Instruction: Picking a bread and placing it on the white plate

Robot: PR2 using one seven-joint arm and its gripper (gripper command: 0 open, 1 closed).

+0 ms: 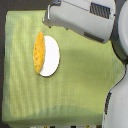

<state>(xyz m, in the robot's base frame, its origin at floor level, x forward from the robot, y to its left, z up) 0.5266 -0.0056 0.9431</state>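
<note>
We see the bread [39, 51] lying along the plate's [52, 59] edge on the exterior view's left, on the green cloth [75, 85]. It seems to rest on the rim, partly overhanging toward the cloth; we cannot tell how much of it the plate bears.

The risk we judge from here is that the loaf sits too far out on the rim. A nudge from the arm [82, 17] passing above, or a tug on the cloth, could roll it off the plate. Its narrow, pointed shape would make it tip easily.

As for the jaws, we cannot tell how they stand: only the arm's grey-white casing shows near the top, well apart from the bread, and the gripper itself lies outside the view. Nothing visible touches the loaf or plate.
</note>
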